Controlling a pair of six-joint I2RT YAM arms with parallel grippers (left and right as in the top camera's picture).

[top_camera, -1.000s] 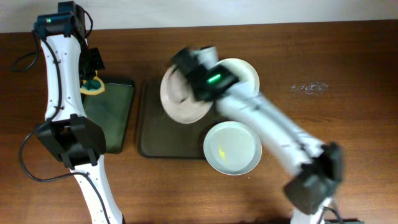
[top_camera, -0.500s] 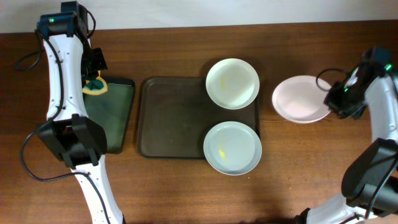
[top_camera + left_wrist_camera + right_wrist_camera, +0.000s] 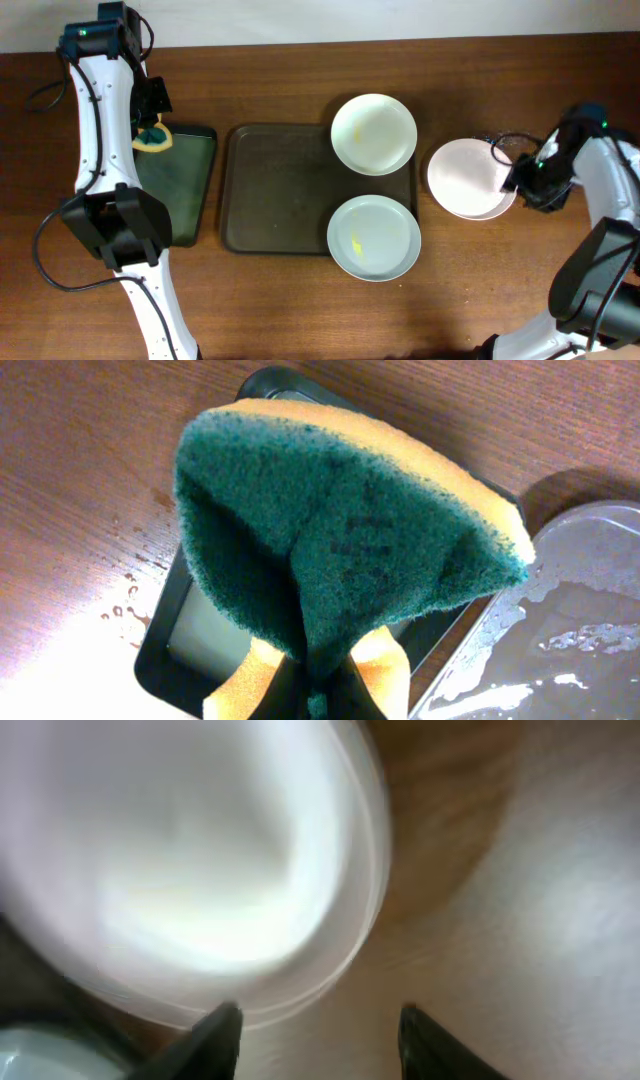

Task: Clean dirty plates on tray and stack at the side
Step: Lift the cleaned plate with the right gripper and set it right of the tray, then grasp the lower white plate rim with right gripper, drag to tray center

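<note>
To the right of the tray (image 3: pixel 275 190), on the table (image 3: pixel 500 90), lay the white plate (image 3: pixel 465 178). A second before, I had been carrying it tilted above the tray. Half a second before, it sat a little farther out with my right gripper (image 3: pixel 515 182) on its rim. Now it had shifted slightly toward the tray, and my right gripper was at its right edge with the jaws spread. In the right wrist view the two fingers (image 3: pixel 215 1035) stood apart with only table between them. The plate's blurred rim was just beyond them, so I judged I had let go.

That made one plate moved to the side, the base of the stack. I could see no smear on it, though the wrist view was too blurred to be sure.

Two plates remained on the tray's right half: the cream plate (image 3: pixel 373 133) at the back and the grey-blue plate (image 3: pixel 373 237) at the front, overhanging the rim. Both showed yellowish marks, so both needed wiping.

My left gripper (image 3: pixel 152 128) had not moved. It was clamped on the folded sponge (image 3: pixel 340 530), green side out, above the black tray (image 3: pixel 160 650) — ready, I judged, for the next plate. The right arm would first have to come back across and lift one.
</note>
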